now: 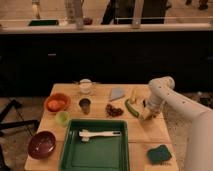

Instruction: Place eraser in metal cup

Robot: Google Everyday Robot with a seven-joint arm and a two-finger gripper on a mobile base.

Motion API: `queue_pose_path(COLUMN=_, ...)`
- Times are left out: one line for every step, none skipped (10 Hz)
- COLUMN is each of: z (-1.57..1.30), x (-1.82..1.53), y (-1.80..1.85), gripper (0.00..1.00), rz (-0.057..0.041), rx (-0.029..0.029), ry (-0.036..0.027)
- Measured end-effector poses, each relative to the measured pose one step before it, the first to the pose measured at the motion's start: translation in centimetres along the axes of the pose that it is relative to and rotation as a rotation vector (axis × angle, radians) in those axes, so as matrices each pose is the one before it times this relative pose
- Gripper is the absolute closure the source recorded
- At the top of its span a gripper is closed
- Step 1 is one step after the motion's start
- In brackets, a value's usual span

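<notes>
The metal cup [85,105] stands upright, small and dark, left of the table's middle. My gripper [145,114] is low over the table's right side, just right of a green curved vegetable [131,108], about half the table's width from the cup. The white arm [170,97] reaches in from the right. The eraser does not show plainly; it may be hidden under the gripper.
A white cup [86,86] stands at the back. An orange bowl [56,103], a pale green cup [62,118] and a dark red bowl [41,144] stand on the left. A green tray [70,150] holds a white brush [100,134]. A green sponge [159,153] lies front right.
</notes>
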Motion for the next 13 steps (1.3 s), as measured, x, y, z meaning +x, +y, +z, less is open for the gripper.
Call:
queue_pose_path(z=0.067, x=0.027, y=-0.012, gripper=0.59, rz=-0.00276, rx=-0.00309, ry=-0.0042)
queue_pose_path(z=-0.162, x=0.003, y=-0.018, gripper=0.71, rz=-0.00131, rx=0.00126, ry=0.0005)
queue_pose_path(z=-0.285, x=-0.03, y=-0.017, gripper=0.8, rz=-0.00306, rx=0.00042, ry=-0.00121)
queue_pose_path(z=-0.12, x=-0.063, y=0.029, gripper=0.88, rz=0.00131, rx=-0.00055, ry=-0.00209)
queue_pose_path(z=-0.129, x=0.018, y=0.027, gripper=0.98, rz=0.00083, rx=-0.00024, ry=0.00102)
queue_pose_path(z=-0.009, x=0.106, y=0.041, gripper=1.0, rz=0.00023, rx=-0.00118, ry=0.00397)
queue_pose_path(z=0.001, x=0.033, y=0.012, gripper=1.0, rz=-0.00012, rx=-0.00038, ry=0.00069)
queue_pose_path(z=-0.022, x=0.014, y=0.244, gripper=1.0, rz=-0.02064, rx=-0.00243, ry=-0.01017)
queue_pose_path(z=-0.326, x=-0.271, y=0.259, gripper=1.0, rz=-0.03084, rx=-0.00117, ry=-0.02915)
queue_pose_path(z=-0.848, x=-0.433, y=0.125, gripper=1.0, rz=-0.0259, rx=0.0035, ry=-0.03419)
queue_pose_path(z=-0.529, x=0.017, y=0.069, gripper=1.0, rz=-0.01678, rx=0.00022, ry=-0.01499)
queue_pose_path(z=-0.938, x=-0.076, y=0.115, gripper=1.0, rz=-0.03237, rx=-0.00044, ry=-0.0303)
queue_pose_path(z=-0.585, x=-0.179, y=0.224, gripper=1.0, rz=-0.03146, rx=-0.00061, ry=-0.02007)
